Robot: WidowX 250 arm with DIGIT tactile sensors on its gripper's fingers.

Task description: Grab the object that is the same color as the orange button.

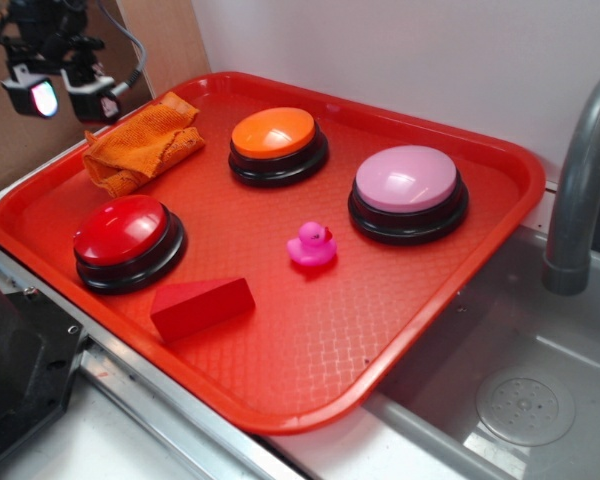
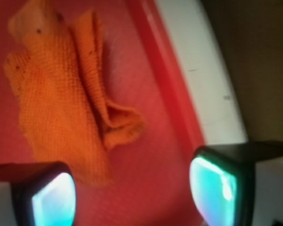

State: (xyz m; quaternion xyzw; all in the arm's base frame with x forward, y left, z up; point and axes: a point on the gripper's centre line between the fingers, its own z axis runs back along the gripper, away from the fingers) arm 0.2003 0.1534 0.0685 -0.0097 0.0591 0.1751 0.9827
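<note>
Currently: cloth loose, gripper empty

Small orange ribbed knit cloth (image 1: 140,148) (image 2: 66,94) lies crumpled and folded over itself at the back-left corner of the red plastic tray (image 1: 380,340), left of the glossy orange dome button on a black base (image 1: 277,146). Black gripper (image 1: 68,95) (image 2: 132,197) hovers above the tray's left rim, fingers spread wide, holding nothing.

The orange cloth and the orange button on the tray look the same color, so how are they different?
The orange cloth is soft, ribbed and crumpled flat; the orange button is a hard, glossy dome. The cloth is orange all over, while the button sits on a black base. The cloth lies at the tray's edge, beneath the open gripper; the button stands further in. Both share the orange color.
</note>
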